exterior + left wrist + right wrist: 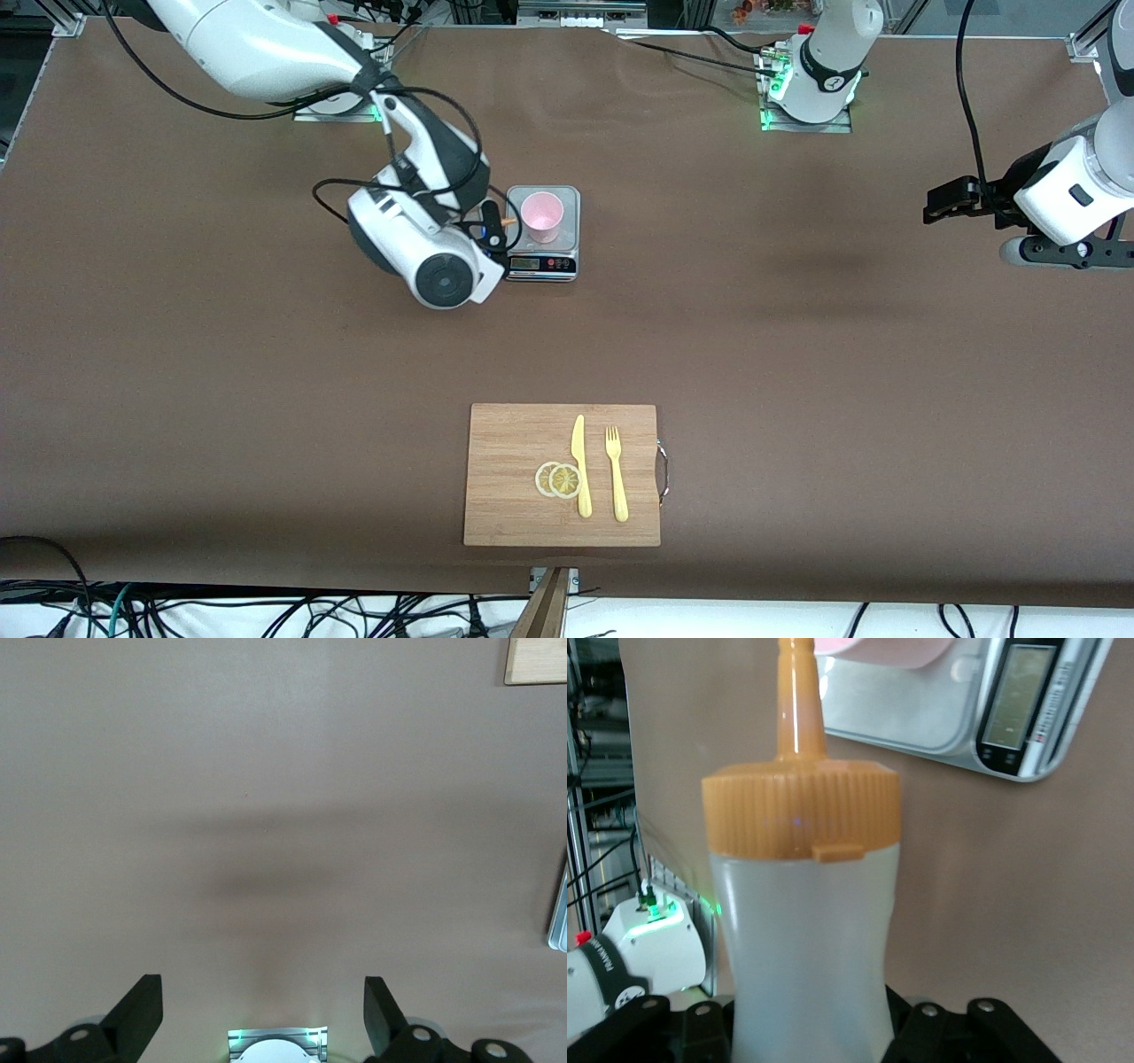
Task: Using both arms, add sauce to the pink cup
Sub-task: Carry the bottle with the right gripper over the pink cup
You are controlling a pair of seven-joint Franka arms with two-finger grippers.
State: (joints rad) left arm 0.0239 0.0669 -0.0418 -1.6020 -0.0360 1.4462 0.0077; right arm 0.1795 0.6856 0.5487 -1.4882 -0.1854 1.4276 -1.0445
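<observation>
So there's a digital kitchen scale [542, 257] on the brown table [797, 354], plus a wooden cutting board [514, 514] holding two lemon slices [558, 479], a yellow knife [581, 470] and fork [617, 474].

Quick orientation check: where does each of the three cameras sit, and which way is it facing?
Front: high across the table, facing both arms' bases; shows right gripper, pink cup on the scale.
Left wrist: looks down past open left gripper at bare table.
Right wrist: along the held sauce bottle toward cup and scale, shared with front.

Pink cup [881, 649] mostly cropped.
</observation>
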